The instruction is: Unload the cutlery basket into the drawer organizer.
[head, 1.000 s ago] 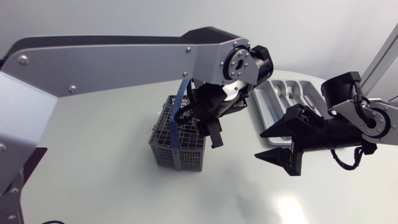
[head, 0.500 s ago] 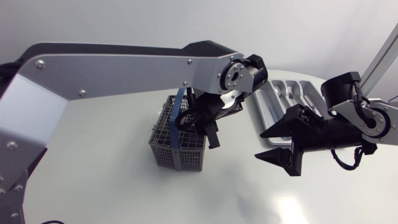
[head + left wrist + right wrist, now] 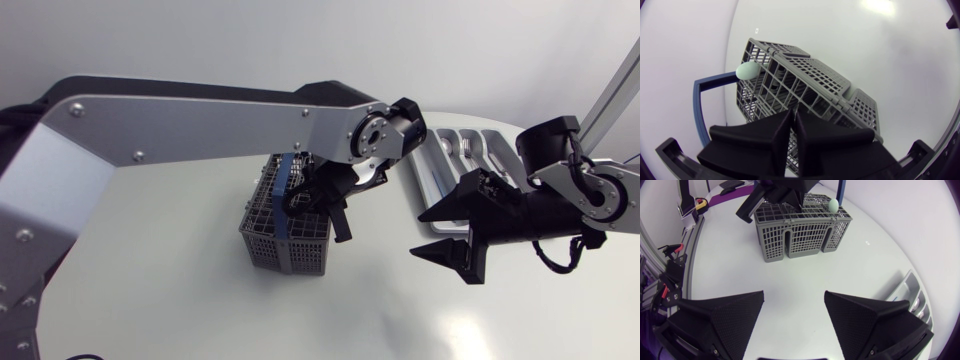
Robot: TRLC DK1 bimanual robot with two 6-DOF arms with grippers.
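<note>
As both arms hang over it, worktop [image 3: 170, 290]: white, round-edged, carries basket and organizer.
Left arm [image 3: 200, 120]: comes in from the left edge and stretches across to above the basket.
Right arm [image 3: 590, 190]: comes in from the right edge, its wrist beside the organizer.
Basket [image 3: 285, 245]: grey grid box, upright near mid-worktop, apart from the organizer.
Organizer [image 3: 425, 178]: grey tray at the worktop's far right, with silver cutlery [image 3: 466, 148] in its compartments.
Right jaws: wide open with nothing between them, over bare worktop between basket and organizer, pointing toward the basket.
Left jaws: closed to a thin slit with nothing seen between them, pointing down just over the basket's top, beside the handle.
Handle [image 3: 699, 107]: blue, standing up over the basket.
Green tip [image 3: 747, 71]: pale and rounded, sticks out of a basket compartment next to the handle; what it belongs to cannot be told.
</note>
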